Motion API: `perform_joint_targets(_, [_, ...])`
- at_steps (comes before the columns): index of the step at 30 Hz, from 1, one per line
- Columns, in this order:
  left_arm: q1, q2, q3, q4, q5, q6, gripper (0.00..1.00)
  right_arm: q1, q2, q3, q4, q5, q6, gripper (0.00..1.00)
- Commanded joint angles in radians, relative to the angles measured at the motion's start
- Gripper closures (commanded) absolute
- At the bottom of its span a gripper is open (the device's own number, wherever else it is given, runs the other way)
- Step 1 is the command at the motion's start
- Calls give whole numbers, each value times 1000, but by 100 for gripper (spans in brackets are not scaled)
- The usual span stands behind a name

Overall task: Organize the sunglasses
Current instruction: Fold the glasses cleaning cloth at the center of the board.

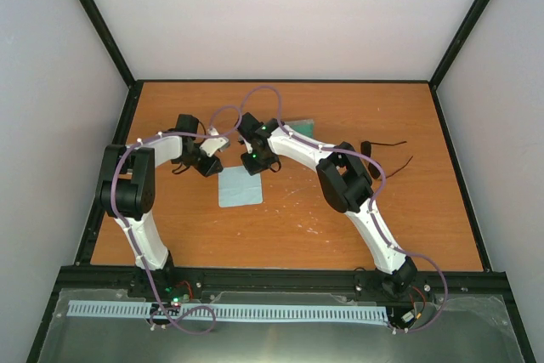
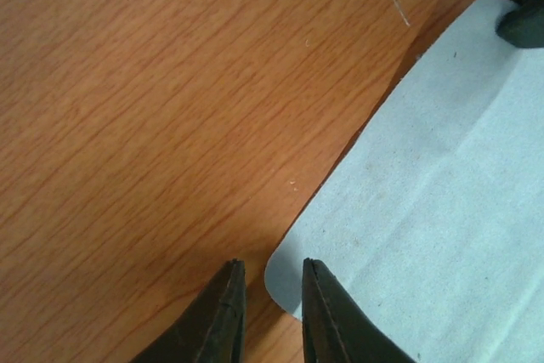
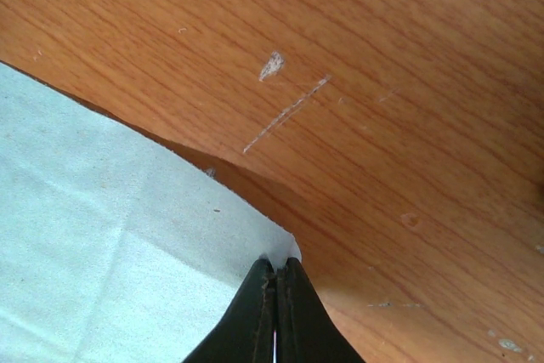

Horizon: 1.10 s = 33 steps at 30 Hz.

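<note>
The sunglasses lie on the table at the right, beyond the right arm, with their thin temple arms spread to the right. Neither gripper is near them. The pale blue cloth lies flat mid-table. My right gripper is shut on one far corner of the cloth and lifts that corner slightly. My left gripper is open, its tips straddling the other far corner of the cloth, which lies flat on the wood. In the top view the left gripper and right gripper stand at the cloth's far edge.
A sliver of the case's mint-green inside shows behind the right arm, at the back of the table. The right gripper's dark finger shows at the top right of the left wrist view. Black frame rails border the wooden table.
</note>
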Motion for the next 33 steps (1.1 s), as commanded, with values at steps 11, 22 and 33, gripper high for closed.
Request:
perform_joint_targets(11, [-16,36,-23,-25,7,3,91,-1,-23,-17,0,15,12,97])
perform_joint_targets(22, [-17,11,-9,-36,7,-2,100,-1,-30,-20,6,22,15,97])
perform_joint_targets(33, [-16,-39,87,-83,32,-37,100,-1,-80,-56,36,53,15,97])
